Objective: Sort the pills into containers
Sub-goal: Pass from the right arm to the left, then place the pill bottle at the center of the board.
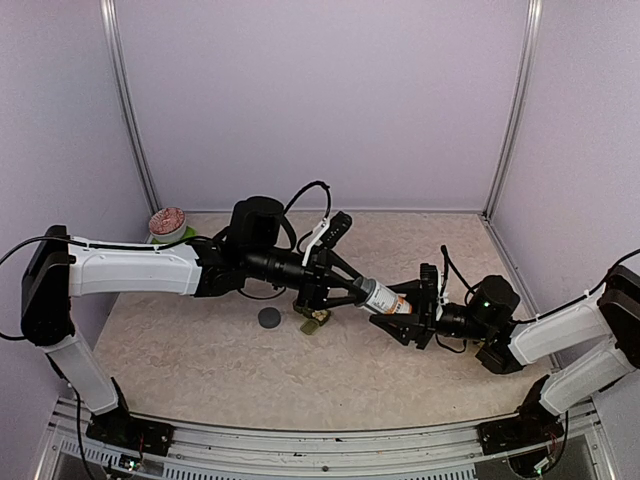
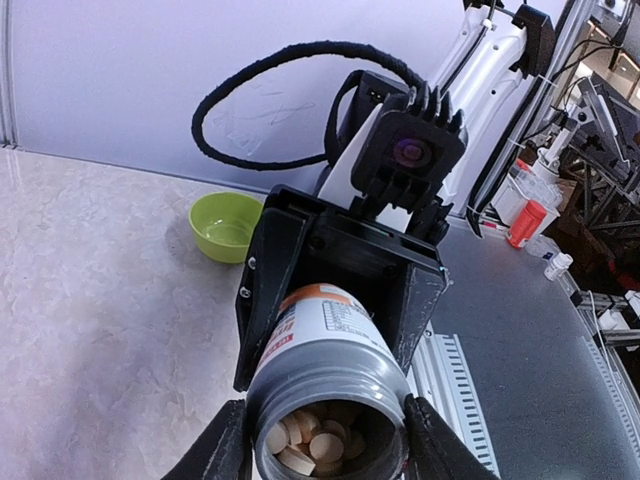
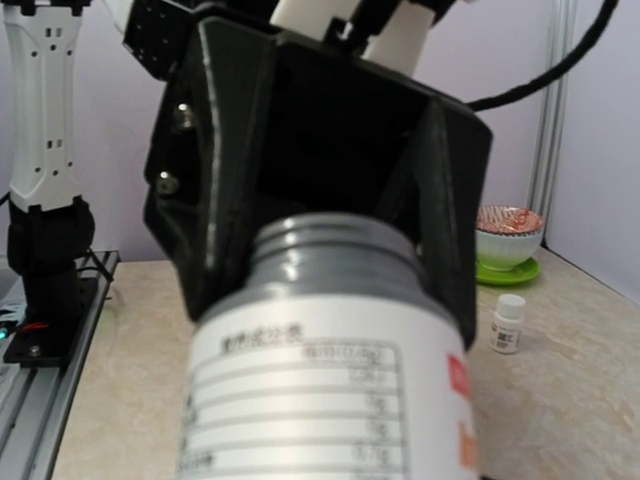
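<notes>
Bottle (image 1: 383, 297) of pills lies level above the middle of the tabletop, carried between two arms. It is a cylinder in grey plastic with a threaded neck and a white printed label carrying an orange band. The mouth is uncapped; round, flat, tan pills (image 2: 310, 440) are heaped inside.

Right gripper (image 1: 405, 308): black angular jaws clamped on the labelled body of the bottle.

Left gripper (image 1: 350, 290): its matte black fingers (image 2: 225, 450) stand one on each side of the grey neck, very close to it. I cannot tell whether they press on it or merely flank it.

Containers (image 1: 316, 321): small dark green strip on the speckled beige tabletop near its middle, directly below the left gripper and largely shadowed by it. Lids cannot be made out at this size.

Grey cap (image 1: 269, 318): flat round disc, lying just left of the containers and apart from them.

Patterned bowl (image 1: 167, 223): red-and-white, rounded, sitting on a lime-green saucer (image 3: 508, 270) in the far left corner of the tabletop. A small white vial (image 3: 509, 323) stands upright near it.

Lime-green bowl (image 2: 227, 225): smooth and glossy, near the wall beyond the right gripper in the left wrist view.
</notes>
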Robot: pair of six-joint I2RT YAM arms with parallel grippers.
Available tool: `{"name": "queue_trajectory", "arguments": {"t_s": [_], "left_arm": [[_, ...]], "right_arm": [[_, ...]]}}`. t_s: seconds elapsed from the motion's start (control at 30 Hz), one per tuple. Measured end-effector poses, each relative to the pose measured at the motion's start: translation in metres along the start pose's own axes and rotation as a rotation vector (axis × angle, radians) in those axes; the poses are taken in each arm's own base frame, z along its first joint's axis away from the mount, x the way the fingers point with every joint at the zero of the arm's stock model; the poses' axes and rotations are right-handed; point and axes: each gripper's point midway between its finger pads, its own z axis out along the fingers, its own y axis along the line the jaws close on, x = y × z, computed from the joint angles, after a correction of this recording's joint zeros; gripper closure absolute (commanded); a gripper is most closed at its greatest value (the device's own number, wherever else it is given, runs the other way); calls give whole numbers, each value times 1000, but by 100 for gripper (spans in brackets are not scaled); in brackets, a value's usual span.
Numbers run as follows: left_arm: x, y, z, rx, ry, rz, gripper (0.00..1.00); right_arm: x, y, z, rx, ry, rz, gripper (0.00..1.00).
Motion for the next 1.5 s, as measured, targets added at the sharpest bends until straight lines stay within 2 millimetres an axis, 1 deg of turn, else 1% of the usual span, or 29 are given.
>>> {"name": "queue_trajectory", "arguments": {"t_s": [0.1,0.23,0.27,0.4,0.53,0.67,0.73,0.8,0.9,1.07,1.2,1.3,1.5], "left_arm": [[-1,4,-1,-17,-4,2,56],[-2,4,-1,-18,-6,-2,55],[-2,5,-2,-19,-6,-4,55],[-2,7,-3,-23,-7,-19,55],[-1,9,-3,-26,-6,-26,55],[1,10,-3,-27,-1,-32,55],[4,12,-3,-35,7,-40,55],[7,16,-2,-51,19,-50,55],[12,26,-1,-91,39,-62,55],[19,41,1,-146,62,-69,54],[27,57,5,-201,84,-71,52],[33,72,9,-251,108,-69,52],[44,109,20,-358,164,-53,54]], "right_arm": [[2,-3,0,19,6,11,51],[2,-4,0,23,7,10,37],[2,-5,1,24,9,12,36],[-4,-8,5,30,-1,-5,34],[-6,-11,6,39,-4,-10,26],[-5,-13,7,49,2,-7,11],[-3,-15,8,58,16,-1,1],[-1,-18,8,70,33,6,0],[-4,-22,9,93,49,11,0],[-13,-27,4,134,60,4,0],[-23,-30,-2,172,61,-1,0],[-28,-36,-8,224,65,0,0],[-29,-50,-20,333,91,17,0]]}}
